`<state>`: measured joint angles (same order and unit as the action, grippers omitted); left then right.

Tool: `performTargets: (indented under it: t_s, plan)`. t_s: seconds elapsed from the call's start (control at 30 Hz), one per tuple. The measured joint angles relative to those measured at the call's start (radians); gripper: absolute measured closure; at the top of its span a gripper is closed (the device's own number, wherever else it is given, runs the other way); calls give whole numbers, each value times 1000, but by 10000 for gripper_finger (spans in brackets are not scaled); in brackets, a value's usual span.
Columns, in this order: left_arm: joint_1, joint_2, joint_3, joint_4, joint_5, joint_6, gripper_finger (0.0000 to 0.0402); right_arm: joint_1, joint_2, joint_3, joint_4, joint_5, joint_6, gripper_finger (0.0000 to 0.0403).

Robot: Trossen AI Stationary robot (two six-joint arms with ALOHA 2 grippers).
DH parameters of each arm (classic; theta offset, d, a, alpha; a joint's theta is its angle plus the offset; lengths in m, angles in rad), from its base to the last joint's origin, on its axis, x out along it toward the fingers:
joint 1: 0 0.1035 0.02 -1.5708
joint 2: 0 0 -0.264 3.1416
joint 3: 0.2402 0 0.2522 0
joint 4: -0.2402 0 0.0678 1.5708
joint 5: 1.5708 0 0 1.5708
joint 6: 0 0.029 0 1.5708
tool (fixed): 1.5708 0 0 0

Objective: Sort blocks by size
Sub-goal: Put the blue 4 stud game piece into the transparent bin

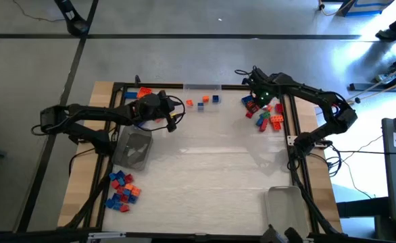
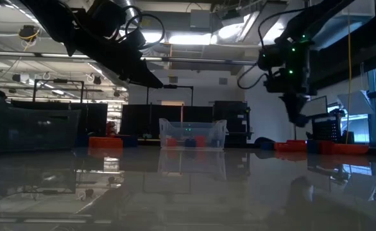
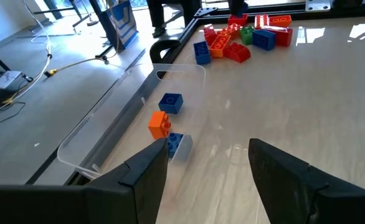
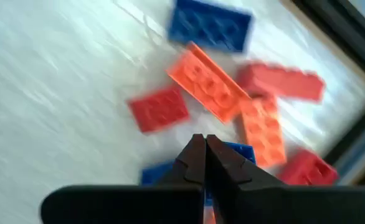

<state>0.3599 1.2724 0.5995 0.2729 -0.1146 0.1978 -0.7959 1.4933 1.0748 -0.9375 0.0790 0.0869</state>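
A heap of small studded plastic blocks (image 1: 121, 190) lies at the table's near left; above it the left gripper (image 3: 208, 167) hangs half open and empty near three tiny blocks (image 3: 168, 121) in a clear tray (image 1: 202, 88), while the right gripper (image 4: 205, 163), pinched shut on nothing, hovers over the larger bricks (image 1: 265, 115), apparently to pick one

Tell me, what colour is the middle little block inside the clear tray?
Orange, seen best in the left wrist view.

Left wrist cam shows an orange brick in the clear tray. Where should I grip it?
Take the small orange brick from above, across its two flat sides. It stands free between two blue bricks, and the clear tray's low wall blocks a sideways approach.
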Motion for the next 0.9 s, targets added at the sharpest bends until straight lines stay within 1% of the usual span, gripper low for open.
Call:
performTargets:
  t_s: [0.13, 0.27, 0.43, 0.67, 0.9]
  plan:
    - [0, 0, 0, 0, 0, 0, 192, 21, 0, 0, 81, -49, -15, 400]
    - [0, 0, 0, 0, 0, 0, 192, 41, 0, 0, 204, -97, -20, 399]
    - [0, 0, 0, 0, 0, 0, 192, 64, 31, 0, 424, -174, -21, 399]
    - [0, 0, 0, 0, 0, 0, 192, 120, 130, 0, 764, -255, -21, 398]
    - [0, 0, 0, 0, 0, -3, 192, 165, 211, 0, 1049, -255, -16, 398]
